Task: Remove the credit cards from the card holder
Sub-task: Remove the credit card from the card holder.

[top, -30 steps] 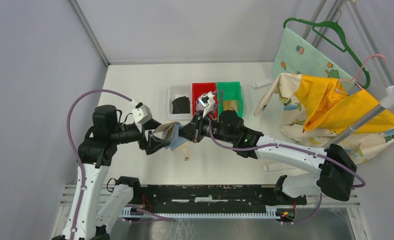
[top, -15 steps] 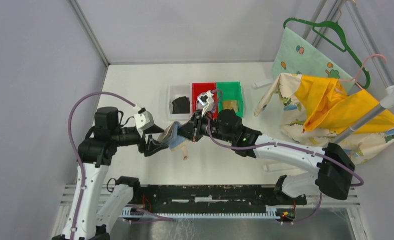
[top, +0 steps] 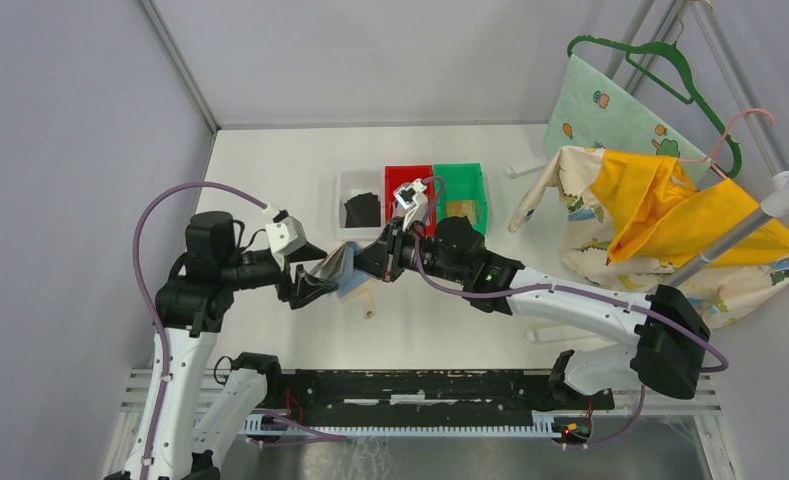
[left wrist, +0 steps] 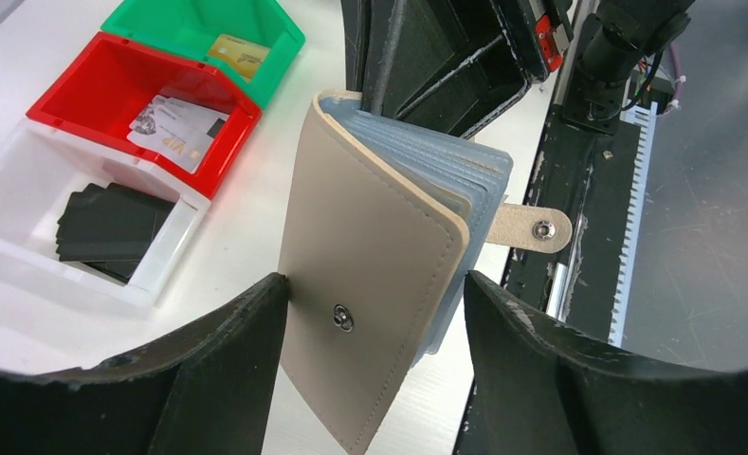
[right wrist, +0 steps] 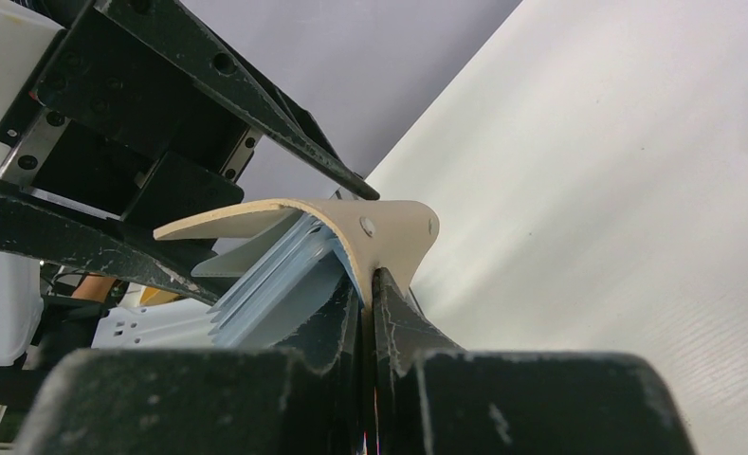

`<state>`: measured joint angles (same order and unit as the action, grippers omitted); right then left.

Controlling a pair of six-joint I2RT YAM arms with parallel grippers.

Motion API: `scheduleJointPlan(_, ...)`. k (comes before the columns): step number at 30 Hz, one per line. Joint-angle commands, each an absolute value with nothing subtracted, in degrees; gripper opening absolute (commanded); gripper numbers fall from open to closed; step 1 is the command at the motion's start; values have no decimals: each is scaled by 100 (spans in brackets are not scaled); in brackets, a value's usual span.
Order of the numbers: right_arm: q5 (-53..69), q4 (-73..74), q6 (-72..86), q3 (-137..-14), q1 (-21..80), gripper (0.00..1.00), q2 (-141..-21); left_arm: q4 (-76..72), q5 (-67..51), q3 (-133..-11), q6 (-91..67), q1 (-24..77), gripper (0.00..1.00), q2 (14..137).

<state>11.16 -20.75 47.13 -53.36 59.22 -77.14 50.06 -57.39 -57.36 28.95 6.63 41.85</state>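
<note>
White table, bins at upper centre of top view, credit cards already lying in them. card holder is in mid-air at frame centre, right gripper clenched on its spine. left gripper jaws wide, straddling cover and sleeves; can't tell if they press. Risk: spine pinch is narrow, a sideways tug on a sleeve could twist the holder loose; can't see whether cards remain inside

One card holder, three bins (white, red, green) and two robot arms.
</note>
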Motion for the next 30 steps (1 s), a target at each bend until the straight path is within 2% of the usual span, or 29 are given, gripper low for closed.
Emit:
scheduleJointPlan(1, 1160, -2671, 4812, -5690, 5959, 0, -7706, 5179, -6017, -5768, 3081, 688, 74, 4165)
scheduleJointPlan(8, 1178, -2716, 4830, -5661, 5981, 0, -7721, 5360, -5913, -5824, 3318, 687, 72, 4252)
scheduleJointPlan(18, 1279, -2910, 4843, -5491, 5985, 0, -7659, 4190, -5090, -5670, 2377, 687, 63, 4013)
scheduleJointPlan(25, 1465, -3418, 4915, -5164, 5990, 0, -7525, 4447, -5183, -5920, 2608, 691, 61, 4064)
scheduleJointPlan(30, 1735, -3797, 4887, -5000, 5985, 0, -7465, 5239, -5569, -6302, 3179, 696, 62, 4267)
